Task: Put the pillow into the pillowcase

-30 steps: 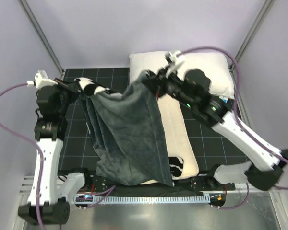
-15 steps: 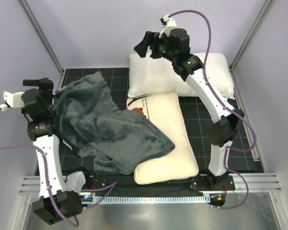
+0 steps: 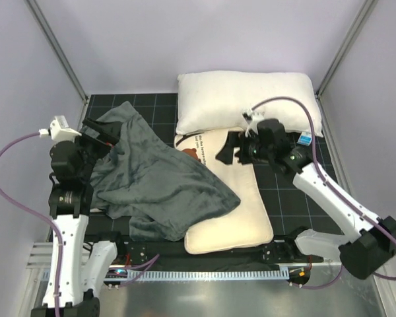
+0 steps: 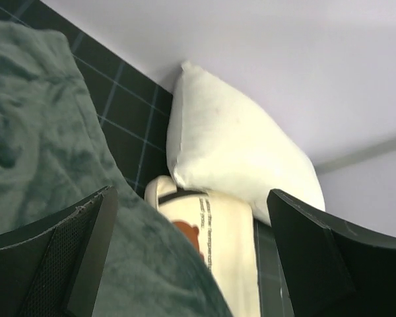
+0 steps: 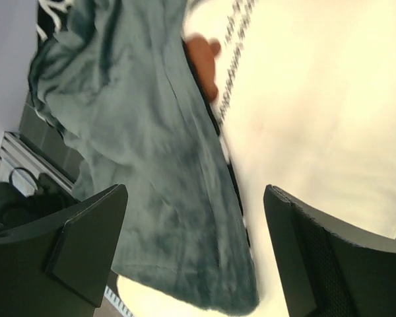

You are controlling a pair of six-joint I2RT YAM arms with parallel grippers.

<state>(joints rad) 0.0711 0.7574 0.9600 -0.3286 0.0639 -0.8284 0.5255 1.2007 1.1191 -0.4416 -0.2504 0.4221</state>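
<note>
Spread wide, the left claw [image 3: 100, 132] has nothing between its fingers. From its wrist camera I see the grey pillowcase [image 3: 160, 179] and both pillows. The right claw [image 3: 228, 150] is the same: fingers far apart, gripping nothing, hanging over the far end of the pillow [image 3: 236, 198].

That pillow lies flat mid-table, its long axis running from 12 o'clock to 6, swung slightly towards 5. Its bear face [image 3: 193, 154] and a line of small dark print sit at the 12 o'clock end, the bear partly covered by cloth. The pillow is outside the cover. The pillowcase is a crumpled heap at the pillow's 9 o'clock, grey side up, with its 3 o'clock edge draped over the pillow's left side.

At 12 o'clock a bigger, puffier white pillow [image 3: 247, 105] lies across the back, its near edge against the cream one's far end. Everything rests on a black gridded mat [image 3: 297, 198]. The left claw sits at the heap's 10 o'clock corner — I cannot tell whether it touches the cloth.
</note>
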